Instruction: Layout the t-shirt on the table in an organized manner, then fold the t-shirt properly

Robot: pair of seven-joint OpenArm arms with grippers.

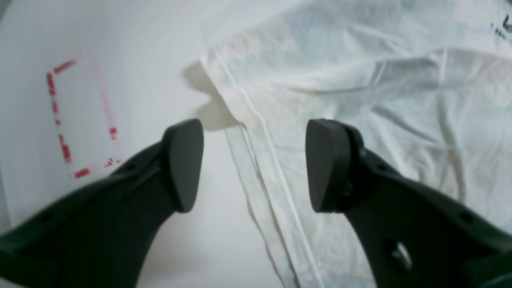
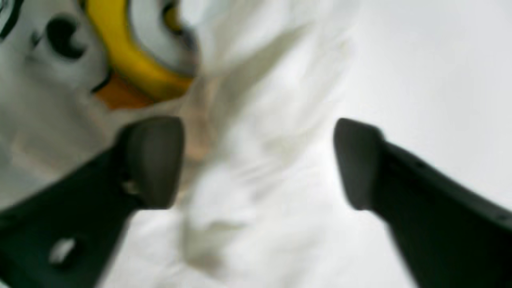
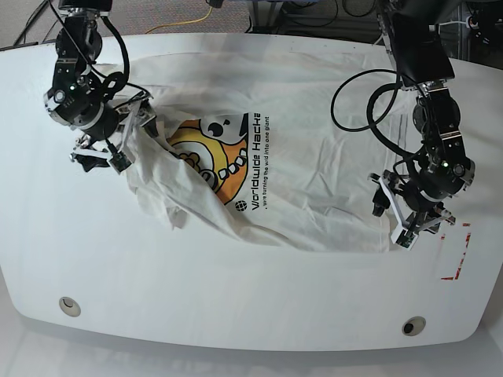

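A yellow cable (image 3: 191, 21) trails over grey carpet (image 3: 23, 20) beyond the bench, far behind both grippers.

White t-shirt (image 3: 314, 149), yellow-orange graphic, black lettering; black tools.

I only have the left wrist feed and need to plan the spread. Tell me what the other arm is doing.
Observer: The right gripper is open over bunched cloth of the t-shirt at its far end, holding nothing.
Operator: Report which side of the shirt faces up.
Observer: The printed side; the yellow-orange cartoon graphic shows, partly crumpled.
Operator: Give me the shirt's overall state.
Observer: Spread across the table but wrinkled, bunched near the right gripper. The left gripper is open at the hem.
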